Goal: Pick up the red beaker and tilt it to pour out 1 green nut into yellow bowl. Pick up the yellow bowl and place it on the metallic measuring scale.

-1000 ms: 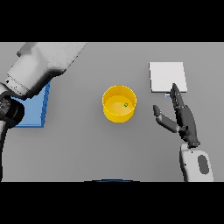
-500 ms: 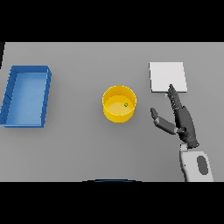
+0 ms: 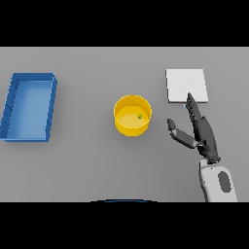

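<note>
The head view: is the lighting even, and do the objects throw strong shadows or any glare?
Head view: light is flat and even across the grey table; the yellow bowl, the blue tray and the right robot hand throw only faint, soft shadows; the white scale looks bright but shows no glare spot; edges look slightly soft everywhere.

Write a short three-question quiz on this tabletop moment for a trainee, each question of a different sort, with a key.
1. True or false: the round yellow bowl stands on the flat pale square measuring scale.
2. What lies inside the bowl? A) a small green nut B) a red beaker C) nothing
3. Fill in: the open blue rectangular tray sits at the table's far ____ side.

Key: 1 false, it stands on the grey table, left of the scale. 2 A. 3 left. The right hand, fingers straight, hovers right of the bowl.
</note>
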`<state>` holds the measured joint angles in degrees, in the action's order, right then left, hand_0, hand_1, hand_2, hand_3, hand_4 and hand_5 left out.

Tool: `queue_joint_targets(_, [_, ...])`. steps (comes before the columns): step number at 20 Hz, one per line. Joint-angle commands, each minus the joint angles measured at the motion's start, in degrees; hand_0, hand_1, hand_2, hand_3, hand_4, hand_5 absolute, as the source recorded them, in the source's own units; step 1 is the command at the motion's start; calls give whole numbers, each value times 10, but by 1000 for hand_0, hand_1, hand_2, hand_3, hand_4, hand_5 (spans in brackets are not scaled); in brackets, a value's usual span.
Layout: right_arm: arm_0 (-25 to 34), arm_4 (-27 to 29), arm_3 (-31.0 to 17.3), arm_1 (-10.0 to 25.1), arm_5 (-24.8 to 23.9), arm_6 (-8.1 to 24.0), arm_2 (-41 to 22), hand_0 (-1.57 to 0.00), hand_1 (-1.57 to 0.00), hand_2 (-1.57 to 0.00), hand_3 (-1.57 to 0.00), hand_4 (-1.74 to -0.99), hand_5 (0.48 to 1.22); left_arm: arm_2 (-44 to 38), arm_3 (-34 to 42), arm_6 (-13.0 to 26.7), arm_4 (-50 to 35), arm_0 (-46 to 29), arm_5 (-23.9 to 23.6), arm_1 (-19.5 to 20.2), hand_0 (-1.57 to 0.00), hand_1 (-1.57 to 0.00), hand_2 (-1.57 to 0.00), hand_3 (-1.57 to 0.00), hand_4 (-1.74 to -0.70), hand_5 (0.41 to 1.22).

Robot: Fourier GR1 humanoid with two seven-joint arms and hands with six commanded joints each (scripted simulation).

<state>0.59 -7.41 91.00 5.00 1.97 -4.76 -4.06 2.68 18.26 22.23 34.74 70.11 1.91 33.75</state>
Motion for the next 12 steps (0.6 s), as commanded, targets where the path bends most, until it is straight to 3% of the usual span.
queue_joint_targets(1, [1,2,-2,2,2,-3,1,1,1,1,1,-1307,677,-11,13,4,-16,-20,-4,1,-1571,-1570,-1570,-1418,-1739,1221])
queue_joint_targets(6, [-9,-3,-2,5,5,-11,-3,1,1,1,1,-1304,707,-33,106,57,-68,-133,-35,-10,-1571,-1571,-1571,-1521,-1740,1221])
queue_joint_targets(12, [-8,-18,1,4,-1,-6,-11,1,1,1,1,-1327,724,-28,282,108,-98,-259,-45,-10,-1571,-1571,-1571,-1340,-1738,1221])
